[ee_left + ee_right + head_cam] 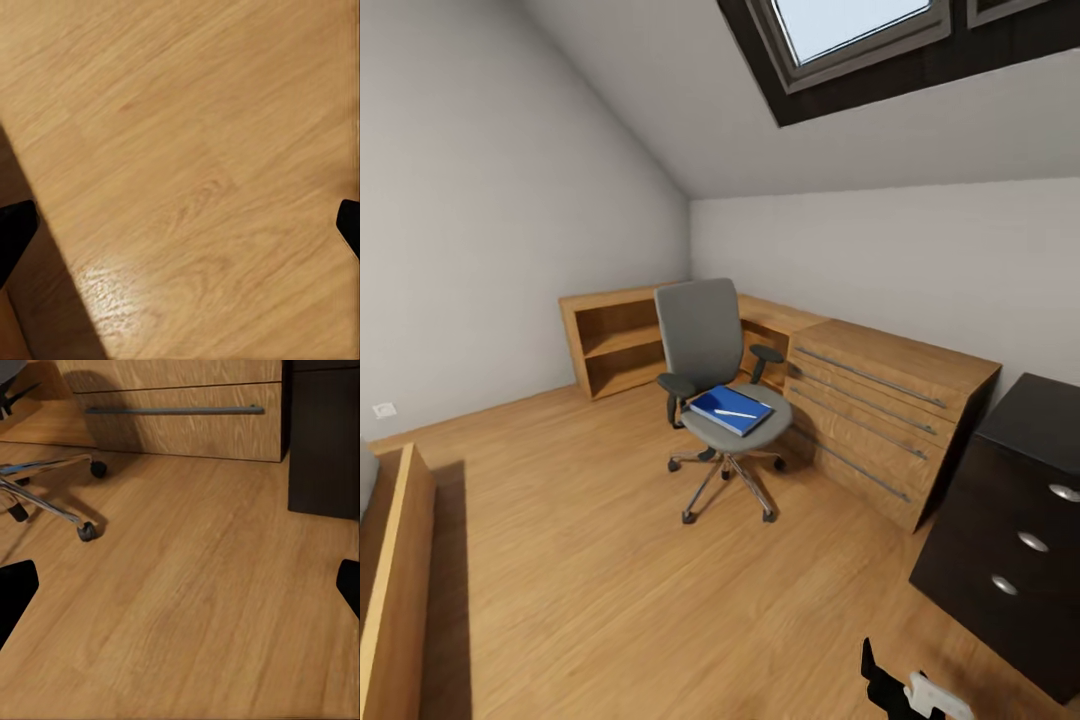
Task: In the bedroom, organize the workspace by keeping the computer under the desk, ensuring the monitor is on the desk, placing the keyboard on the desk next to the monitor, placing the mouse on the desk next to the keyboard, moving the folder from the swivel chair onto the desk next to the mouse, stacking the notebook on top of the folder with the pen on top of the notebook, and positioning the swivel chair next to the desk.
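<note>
The grey upholstered swivel chair (715,390) stands just beside the light wooden drawer chest (880,415) — on its seat lies the flat bright blue folder (732,409), a thin white pen (735,413) on top. Right gripper (180,585) hangs spread over the wood floor (195,615), well apart from the chair; left gripper (180,229) spread too.

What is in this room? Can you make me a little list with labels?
room: attic bedroom with a skylight and wooden floor
swivel chair: grey, standing on the floor beside the wooden drawer chest
folder: blue, lying on the chair's seat
pen: white, lying on top of the folder
shelf unit: low, wooden, against the wall behind the chair
black drawer unit: at the right
left gripper: open, over bare floor
right gripper: open, above the floor near the chair's casters
</note>
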Controlling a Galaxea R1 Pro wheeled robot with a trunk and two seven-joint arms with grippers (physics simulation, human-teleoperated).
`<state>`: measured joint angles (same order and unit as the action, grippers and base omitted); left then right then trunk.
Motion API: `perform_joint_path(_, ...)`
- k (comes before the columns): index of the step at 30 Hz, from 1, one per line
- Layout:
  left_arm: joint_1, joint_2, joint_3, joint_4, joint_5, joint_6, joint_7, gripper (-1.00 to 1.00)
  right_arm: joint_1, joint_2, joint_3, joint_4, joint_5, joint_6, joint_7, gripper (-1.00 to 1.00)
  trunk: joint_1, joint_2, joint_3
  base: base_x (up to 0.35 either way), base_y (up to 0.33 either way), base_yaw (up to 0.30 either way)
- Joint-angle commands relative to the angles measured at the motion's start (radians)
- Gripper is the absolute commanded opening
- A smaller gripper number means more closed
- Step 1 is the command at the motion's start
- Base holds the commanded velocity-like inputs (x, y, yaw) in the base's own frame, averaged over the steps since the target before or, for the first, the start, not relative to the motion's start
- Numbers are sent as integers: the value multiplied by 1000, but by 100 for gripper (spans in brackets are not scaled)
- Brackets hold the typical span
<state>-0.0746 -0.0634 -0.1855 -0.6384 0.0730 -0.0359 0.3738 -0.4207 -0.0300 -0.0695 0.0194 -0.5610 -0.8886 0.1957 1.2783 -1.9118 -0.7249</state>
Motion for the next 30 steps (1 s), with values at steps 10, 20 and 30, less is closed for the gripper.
perform_joint_path(10,-1,2,-3,0,9,-18,8,100,-1,6,10,2,20,-2,5,100,-39,70,23,-1,0,-246)
perform_joint_path(20,-1,2,85,0,25,-23,0,100,-1,11,26,2,55,3,4,100,-77,140,47,-40,0,-243)
perform_joint_path(30,-1,1,112,0,28,-24,-3,100,-1,13,34,3,109,9,4,100,-115,210,72,-283,0,-243)
